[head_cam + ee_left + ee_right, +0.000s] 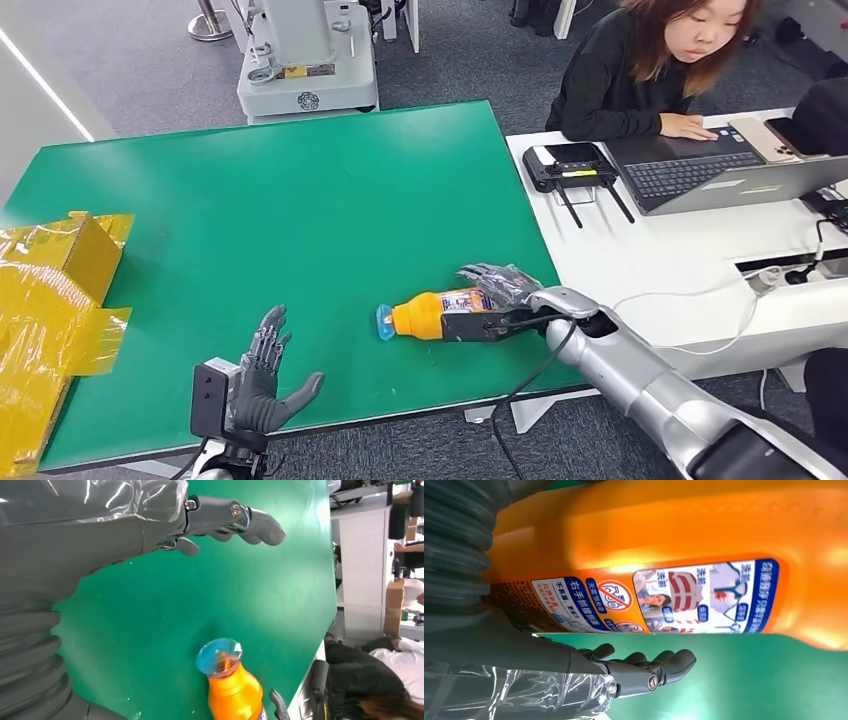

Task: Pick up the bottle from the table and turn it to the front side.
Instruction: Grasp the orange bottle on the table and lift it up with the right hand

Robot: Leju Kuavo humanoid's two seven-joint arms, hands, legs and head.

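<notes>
An orange bottle (430, 315) with a clear blue cap (385, 322) lies on its side on the green table (300, 200), cap pointing left. My right hand (500, 285) arches over its labelled bottom end. In the right wrist view the bottle (674, 535) shows a label with small pictures, and the fingers (649, 672) curl beside it with a strip of green between them and the bottle. My left hand (262, 375) is spread open near the table's front edge, holding nothing. In the left wrist view its fingers (235, 517) stretch over the table, well apart from the bottle (235, 692).
A crumpled yellow box (50, 290) sits at the table's left edge. On the right a white table (650, 260) carries a laptop (700, 175) and a black controller (572, 165), with a person (640, 70) seated there. A white machine base (305, 60) stands beyond the far edge.
</notes>
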